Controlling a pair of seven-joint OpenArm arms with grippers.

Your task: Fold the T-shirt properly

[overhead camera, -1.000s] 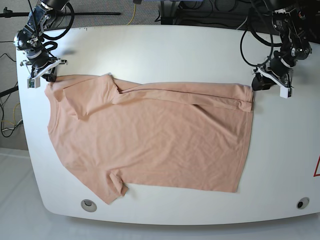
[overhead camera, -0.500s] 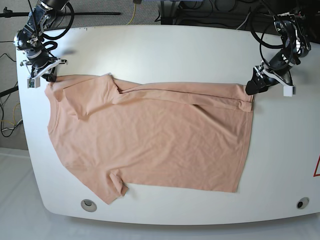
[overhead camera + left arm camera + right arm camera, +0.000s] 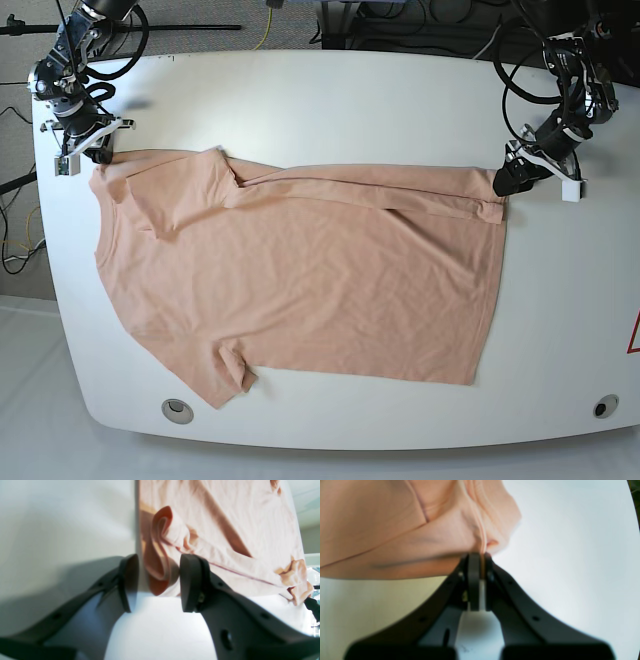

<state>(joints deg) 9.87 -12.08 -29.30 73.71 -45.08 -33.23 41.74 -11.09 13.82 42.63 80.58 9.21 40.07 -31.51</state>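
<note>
The peach T-shirt (image 3: pixel 300 270) lies spread flat on the white table (image 3: pixel 350 100), its top edge folded over. My right gripper (image 3: pixel 97 157) is at the shirt's far left corner. In the right wrist view it (image 3: pixel 480 560) is shut on a pinched fold of the shirt (image 3: pixel 395 530). My left gripper (image 3: pixel 506 183) is at the shirt's far right corner. In the left wrist view it (image 3: pixel 158 582) is open, and the curled corner of the shirt (image 3: pixel 160 562) sits between the fingertips (image 3: pixel 191 580).
Two round grommets sit near the table's front edge, one on the left (image 3: pixel 178 410) and one on the right (image 3: pixel 605 406). A red mark (image 3: pixel 634 335) is at the right edge. Cables and stands (image 3: pixel 420 20) lie behind the table.
My left gripper has moved down and toward the shirt's right corner and now straddles it. My right gripper and the shirt have not moved.
</note>
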